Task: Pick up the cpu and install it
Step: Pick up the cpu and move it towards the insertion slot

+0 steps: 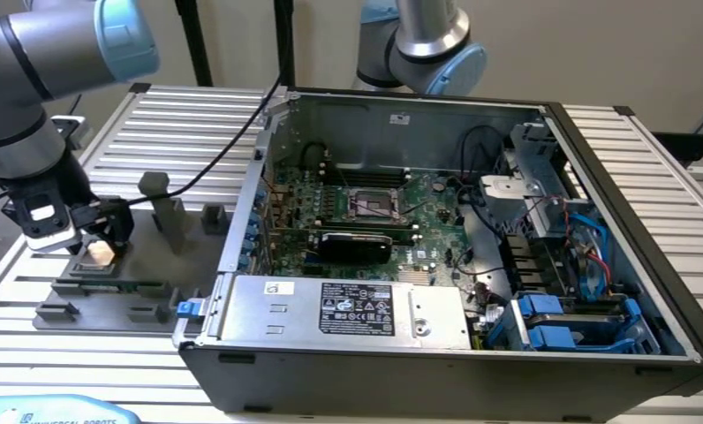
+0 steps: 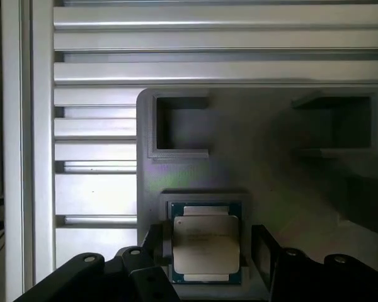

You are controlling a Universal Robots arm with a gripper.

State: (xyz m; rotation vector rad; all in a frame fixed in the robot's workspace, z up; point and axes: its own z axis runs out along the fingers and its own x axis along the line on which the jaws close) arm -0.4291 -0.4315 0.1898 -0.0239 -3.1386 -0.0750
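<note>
The cpu (image 1: 97, 253), a small beige-silver square chip, lies in its seat on the grey fixture plate (image 1: 63, 291) at the exterior view's left. My gripper (image 1: 104, 250) hangs low over it. In the wrist view the cpu (image 2: 205, 242) rests in a blue-rimmed recess, and my gripper (image 2: 212, 248) is open, with one black finger on each side of the chip. The chip still sits flat in the recess. The square black-framed socket (image 1: 373, 205) on the green motherboard lies inside the open computer case.
The open computer case (image 1: 446, 371) takes up the middle and the exterior view's right, with a power supply (image 1: 351, 309), cables and blue drive brackets (image 1: 563, 322) inside. Upright grey fixture blocks (image 1: 163, 212) stand beside the gripper. A second robot arm (image 1: 428, 44) stands behind the case.
</note>
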